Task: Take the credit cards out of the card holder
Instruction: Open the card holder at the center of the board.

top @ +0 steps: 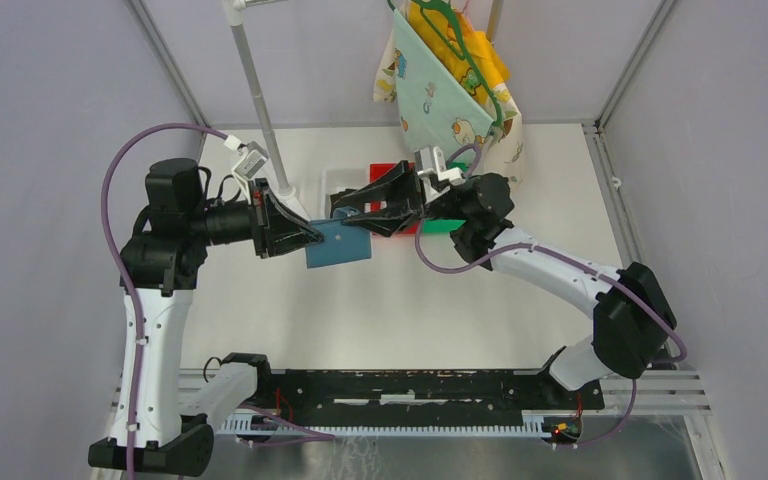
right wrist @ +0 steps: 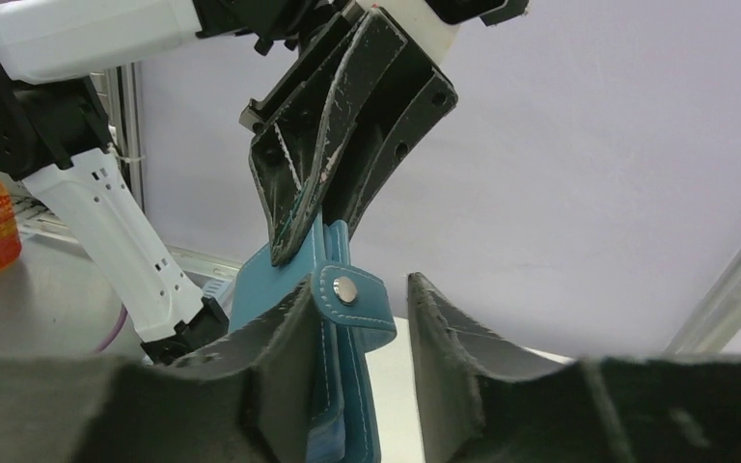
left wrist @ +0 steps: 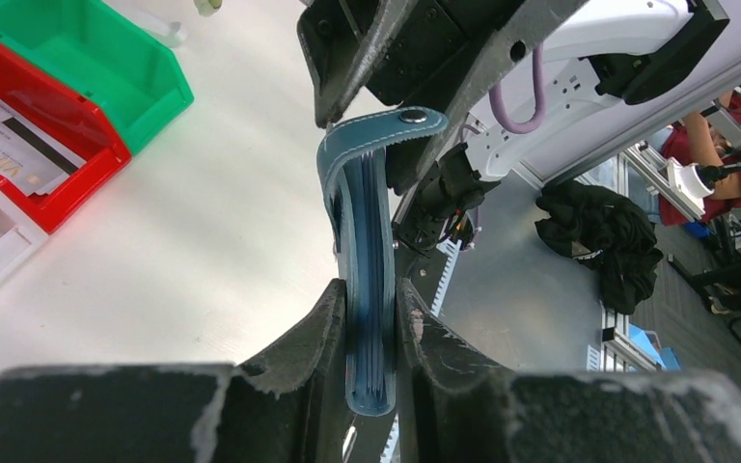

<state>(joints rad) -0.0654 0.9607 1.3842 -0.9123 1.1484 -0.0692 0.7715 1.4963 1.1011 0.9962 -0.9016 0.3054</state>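
The left gripper clamps the card holder edge-on, raised above the table. The right gripper straddles the snap tab, jaws partly apart and not yet gripping. It should close on the tab alone, then draw it back steadily.

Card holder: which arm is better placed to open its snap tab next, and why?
Right, probably: the left gripper is clamped on the card holder, steadying it, while the right gripper straddles the snap tab, jaws apart.

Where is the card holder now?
Top view, centre: the card holder is over the table, clamped by the left gripper, its tab between the jaws of the right gripper.
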